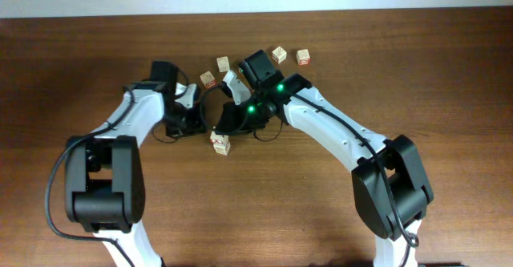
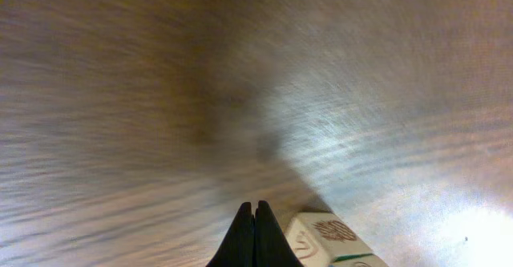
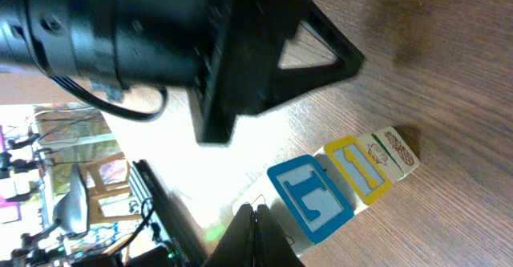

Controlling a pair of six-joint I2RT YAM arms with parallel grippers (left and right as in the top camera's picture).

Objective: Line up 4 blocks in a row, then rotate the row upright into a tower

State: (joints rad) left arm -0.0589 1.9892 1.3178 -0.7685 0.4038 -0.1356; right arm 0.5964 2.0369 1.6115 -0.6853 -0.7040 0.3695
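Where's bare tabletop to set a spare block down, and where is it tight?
Bare table: the stretch outside the left arm, the stretch outside the right arm, and the near middle between them, this side of the nearest blocks. Crowded: far centre, where the arms meet among the other blocks.

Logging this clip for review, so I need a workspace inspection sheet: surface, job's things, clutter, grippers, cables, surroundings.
Surface: brown wood-grain table, some glare.
Job's things: four blocks in one touching row, the blue face at the near end of the right wrist view.
Clutter: red-print cubes scattered around the arms.
Grippers: left gripper shut, empty, beside a printed block; right gripper shut, empty, close to the row's blue end, contact unclear.
Cables: black cable looping by the left arm's base.
Surroundings: cluttered room with a chair beyond the table.
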